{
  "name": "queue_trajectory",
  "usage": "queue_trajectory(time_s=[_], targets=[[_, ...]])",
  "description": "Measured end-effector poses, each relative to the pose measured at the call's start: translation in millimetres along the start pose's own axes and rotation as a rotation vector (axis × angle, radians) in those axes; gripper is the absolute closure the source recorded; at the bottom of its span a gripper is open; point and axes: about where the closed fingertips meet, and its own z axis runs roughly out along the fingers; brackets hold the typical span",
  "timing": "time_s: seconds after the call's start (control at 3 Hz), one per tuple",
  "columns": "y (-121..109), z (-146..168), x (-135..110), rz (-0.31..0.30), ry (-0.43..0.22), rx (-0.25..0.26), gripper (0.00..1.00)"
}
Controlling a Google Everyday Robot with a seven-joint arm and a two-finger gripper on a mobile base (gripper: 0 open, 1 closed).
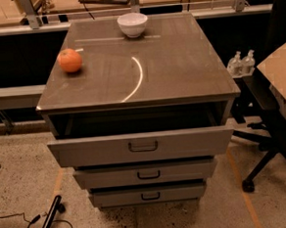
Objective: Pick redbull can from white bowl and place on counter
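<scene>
Gripper and arm out of view, gripper shut and held high above the counter. White bowl (133,24) upright at far edge of counter (178,59); can not visible above its rim. Orange (70,60) near counter's left edge.

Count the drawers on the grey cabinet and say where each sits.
3. The top drawer is pulled out under the counter, the middle drawer sits below it, the bottom drawer lowest. None look hidden. The gripper is out of view.
</scene>
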Motion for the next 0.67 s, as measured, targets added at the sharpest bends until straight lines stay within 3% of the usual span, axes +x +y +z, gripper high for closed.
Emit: queue_trajectory(time_s=[0.33,0.67], targets=[[14.6,4.0,14.5,-0.019,0.03,-0.041,1.0],[33.1,-3.6,44.9,-0.016,0.055,-0.08,1.0]])
